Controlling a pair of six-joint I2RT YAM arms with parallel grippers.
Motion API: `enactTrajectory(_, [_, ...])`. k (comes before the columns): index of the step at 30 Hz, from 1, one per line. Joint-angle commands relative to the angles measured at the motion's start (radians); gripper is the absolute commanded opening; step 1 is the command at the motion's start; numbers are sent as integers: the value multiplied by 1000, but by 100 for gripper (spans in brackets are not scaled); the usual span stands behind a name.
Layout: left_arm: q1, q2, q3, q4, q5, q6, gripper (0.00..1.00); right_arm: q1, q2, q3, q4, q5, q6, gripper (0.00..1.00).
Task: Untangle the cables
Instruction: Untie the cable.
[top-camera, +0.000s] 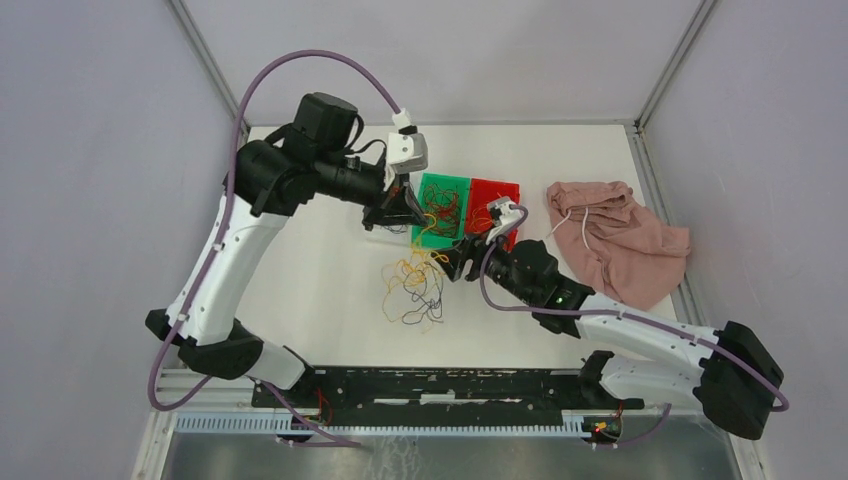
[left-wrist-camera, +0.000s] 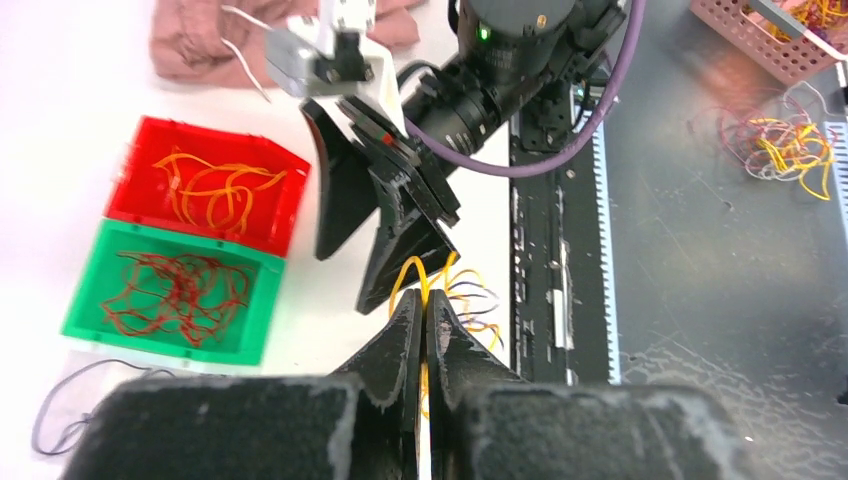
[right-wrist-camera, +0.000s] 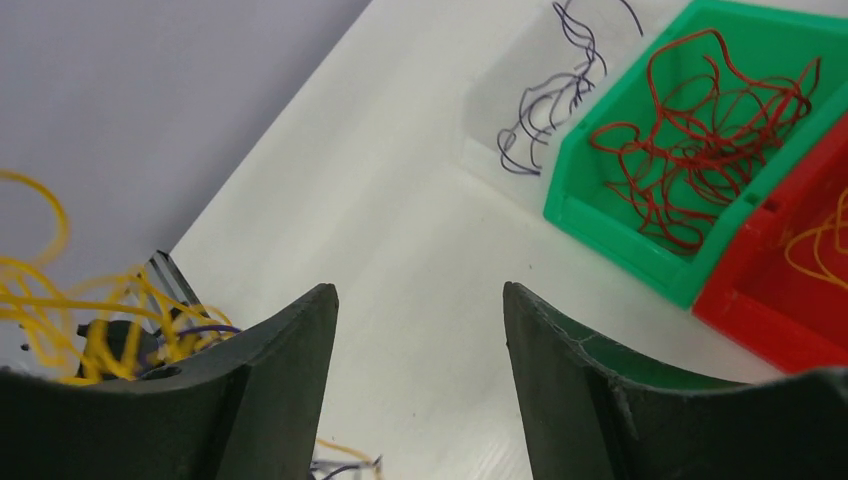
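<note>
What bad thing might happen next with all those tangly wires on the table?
1. The left hand is shut on a thin yellow wire that seems joined to the tangled clump of yellow and purple wires. Pulling might drag the whole clump instead of freeing one wire.
2. The right hand is open and holds nothing, so nothing pins the clump down.
3. The two hands sit very close together and might bump.

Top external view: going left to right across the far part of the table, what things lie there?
green bin → red bin → pink cloth
</note>
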Motion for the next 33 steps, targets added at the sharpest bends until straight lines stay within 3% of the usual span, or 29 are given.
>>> enactTrajectory(1, [-4,4,105,16,-28,43,3,2,-62,-59,-39,41,14,68])
enactTrajectory(6, [-4,-19,88,47,-66,48,3,3,-214,-115,-113,83,12,69])
enactTrajectory(12, [-19,-42,-8,76,-86,55,3,3,-337,39,-256,94,-48,79])
enactTrajectory(21, [-63,-30,-24,89,-112,51,3,3,-247,207,-207,-30,-123,80])
enactTrajectory(33, [-81,-30,-45,90,-113,47,3,10,-111,241,-75,-151,-111,77])
